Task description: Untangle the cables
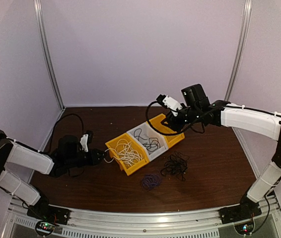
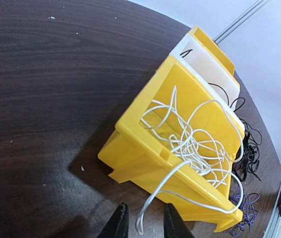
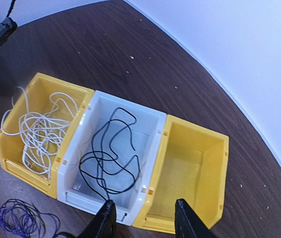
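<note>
A white cable (image 1: pixel 128 152) fills the near yellow bin (image 2: pixel 145 148), and one loop (image 2: pixel 148 208) spills over the bin's front wall to the table. My left gripper (image 2: pixel 144 224) is low at that wall, its jaws apart on either side of the loop without touching it. A black cable (image 3: pixel 105 153) lies in the white bin (image 3: pixel 150 124). My right gripper (image 3: pixel 145 220) hovers open over the white bin and the empty yellow bin (image 3: pixel 200 148), holding nothing. A black tangle (image 1: pixel 175 166) and a purple cable (image 1: pixel 151 181) lie on the table.
The three bins stand side by side in a diagonal row mid-table. The dark wooden table (image 1: pixel 215 163) is enclosed by pale walls with metal posts (image 1: pixel 48 54). A thick black arm cable (image 1: pixel 68 119) loops behind my left arm.
</note>
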